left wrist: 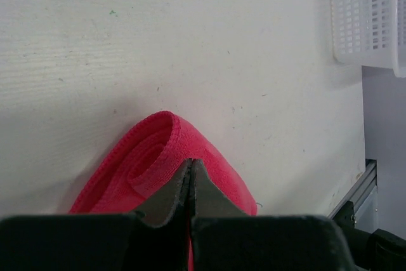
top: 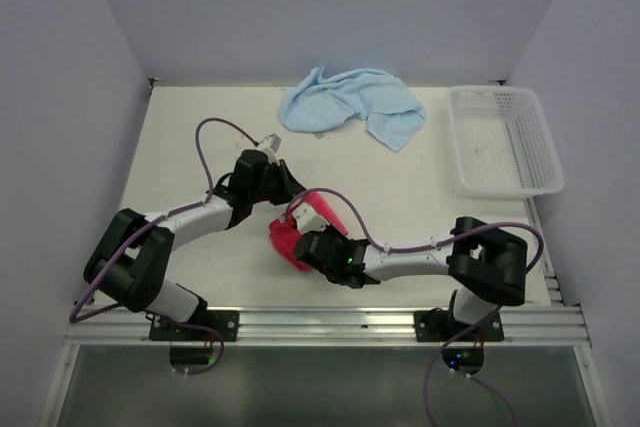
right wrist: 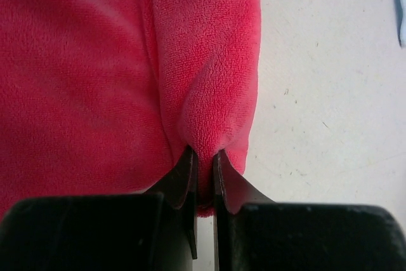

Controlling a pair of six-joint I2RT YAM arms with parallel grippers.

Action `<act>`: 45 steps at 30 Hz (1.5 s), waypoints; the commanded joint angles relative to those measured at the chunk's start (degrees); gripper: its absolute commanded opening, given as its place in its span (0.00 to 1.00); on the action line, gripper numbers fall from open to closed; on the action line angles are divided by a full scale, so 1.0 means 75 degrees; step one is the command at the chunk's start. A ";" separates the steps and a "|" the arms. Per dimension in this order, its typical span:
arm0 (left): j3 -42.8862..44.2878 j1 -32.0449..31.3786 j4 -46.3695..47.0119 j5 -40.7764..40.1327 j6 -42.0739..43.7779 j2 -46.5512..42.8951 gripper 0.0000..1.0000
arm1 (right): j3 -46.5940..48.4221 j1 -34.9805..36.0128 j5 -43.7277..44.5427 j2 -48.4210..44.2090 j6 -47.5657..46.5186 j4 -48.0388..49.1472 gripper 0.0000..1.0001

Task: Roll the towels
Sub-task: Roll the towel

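Observation:
The red-pink towel [top: 322,212] lies partly folded near the table's front middle, between both grippers. My right gripper [top: 312,245] has its jaws shut on a thick fold of it [right wrist: 209,93], and cloth bulges out between the fingertips [right wrist: 204,153]. My left gripper [top: 290,192] is at the towel's far side. Its jaws are pressed together [left wrist: 191,162] over a curled, looped edge of the red-pink towel [left wrist: 146,157]; no cloth shows between the tips. The light blue towel [top: 350,102] lies crumpled at the back of the table, away from both grippers.
A white mesh basket [top: 505,142] stands at the back right, also seen in the left wrist view [left wrist: 368,17]. The table's right edge and a metal rail [left wrist: 361,185] show far off at the right of the left wrist view.

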 commanded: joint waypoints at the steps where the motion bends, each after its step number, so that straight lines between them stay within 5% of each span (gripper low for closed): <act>1: 0.0183 0.0000 0.0339 0.0234 -0.0132 -0.0091 0.00 | 0.0328 0.0239 0.0566 0.0287 -0.0141 0.0004 0.00; 16: -0.0309 -0.0422 0.1570 0.0480 -0.0402 0.0061 0.00 | 0.0551 0.0474 0.0519 0.0791 -0.0024 0.0039 0.00; 28: -0.0204 -0.0493 0.0739 -0.0047 -0.0086 0.1174 0.00 | 0.0516 0.0474 0.0344 0.0710 0.0199 0.0074 0.00; 38: -0.0755 -0.0399 0.0739 -0.0434 0.0055 0.1339 0.00 | 0.0351 -0.0029 -0.0581 -0.0707 0.1019 -0.0135 0.40; 45: -0.0954 -0.0329 0.0774 -0.0516 0.0102 0.1362 0.00 | 0.0083 -0.0931 -0.2127 -0.1985 0.1790 -0.0184 0.53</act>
